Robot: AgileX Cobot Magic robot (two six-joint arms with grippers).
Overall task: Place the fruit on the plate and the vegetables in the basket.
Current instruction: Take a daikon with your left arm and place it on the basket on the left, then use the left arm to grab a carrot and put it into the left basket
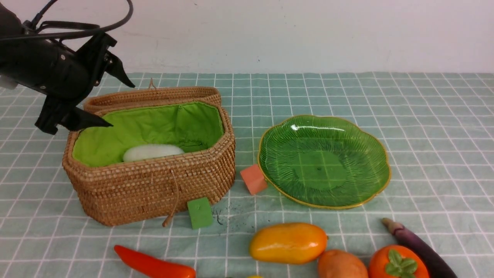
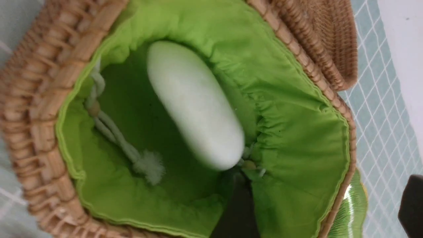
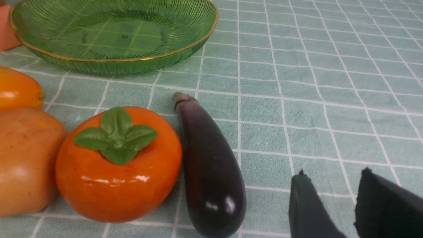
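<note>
Orange and purple toys lie nearest, at six o'clock from the plate [image 1: 323,160]: mango [image 1: 288,243], persimmon [image 1: 397,262], eggplant [image 1: 420,247]. The right pincer [image 3: 333,172] stands parted and empty near the eggplant. Farther off, at the plate's nine o'clock, the radish [image 1: 152,151] rests in the basket [image 1: 154,193], and the left pincer [image 1: 122,105] gapes empty above its rim. The release looks done; next comes a centred grasp on the red pepper.

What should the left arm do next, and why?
Probably lift the left gripper clear of the basket and move toward the long orange-red vegetable: the radish lies released inside the basket, and the fingers stand open, empty, above it.
</note>
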